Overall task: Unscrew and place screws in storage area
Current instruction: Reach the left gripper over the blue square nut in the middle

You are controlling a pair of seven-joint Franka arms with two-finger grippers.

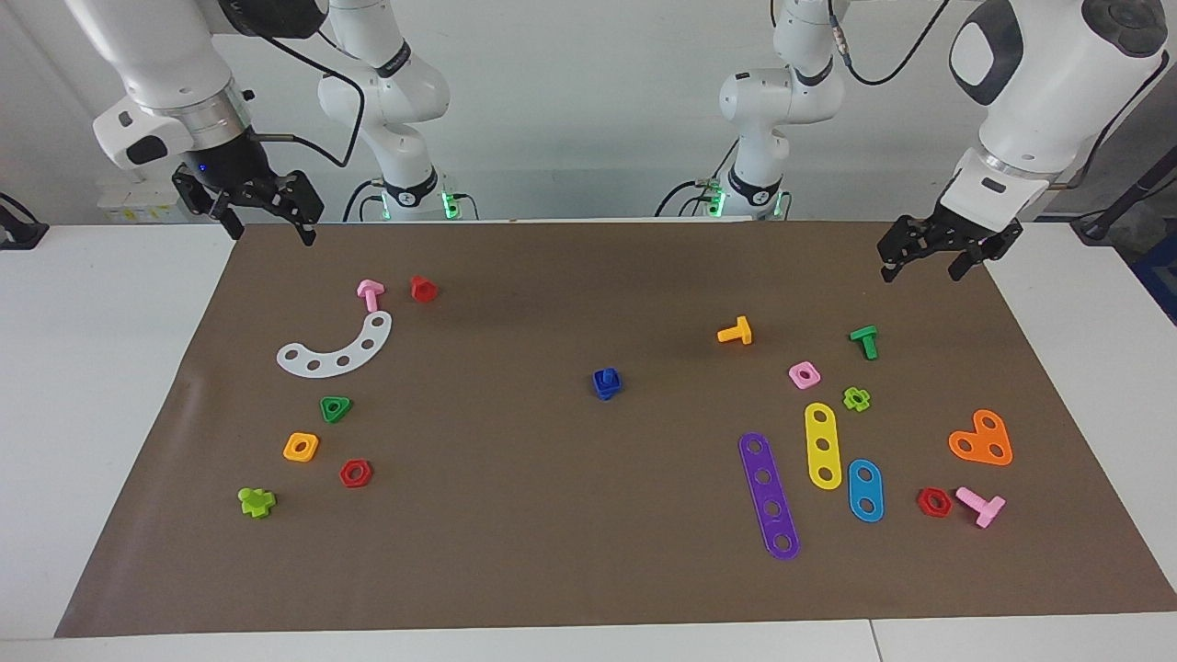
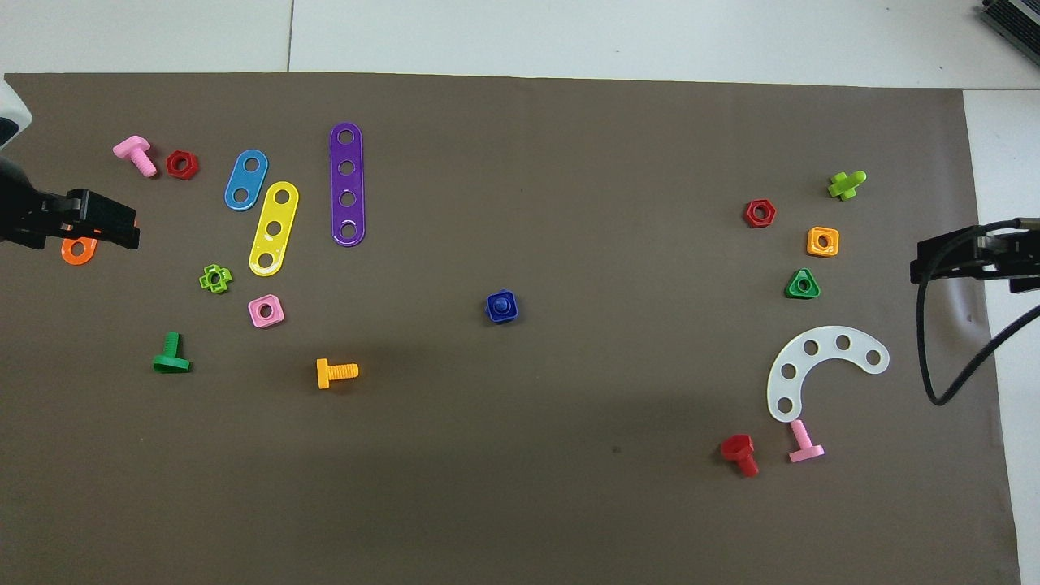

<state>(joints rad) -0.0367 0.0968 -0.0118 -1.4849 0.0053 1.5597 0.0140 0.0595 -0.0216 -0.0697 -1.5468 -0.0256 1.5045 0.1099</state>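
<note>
The dark-blue bolt point(image 1: 606, 376) stands in the middle of the brown mat point(image 1: 515, 515), threaded into a dark-blue rounded-square nut point(image 1: 607, 391). Its stem end shows through the nut from above point(image 2: 502, 305), and its head is hidden. My left gripper point(image 1: 924, 269) is open and empty, raised over the mat's edge at the left arm's end; in the overhead view point(image 2: 122, 229) it covers part of an orange plate point(image 2: 77, 250). My right gripper point(image 1: 269, 230) is open and empty, raised over the mat's edge at the right arm's end.
Toward the left arm's end lie purple point(image 1: 770, 495), yellow point(image 1: 822, 445) and light-blue point(image 1: 865, 490) plates, orange point(image 1: 736, 331), green point(image 1: 864, 341) and pink point(image 1: 981, 504) bolts and several nuts. Toward the right arm's end lie a white curved plate point(image 1: 336, 349), pink point(image 1: 370, 293) and red point(image 1: 423, 289) bolts and several nuts.
</note>
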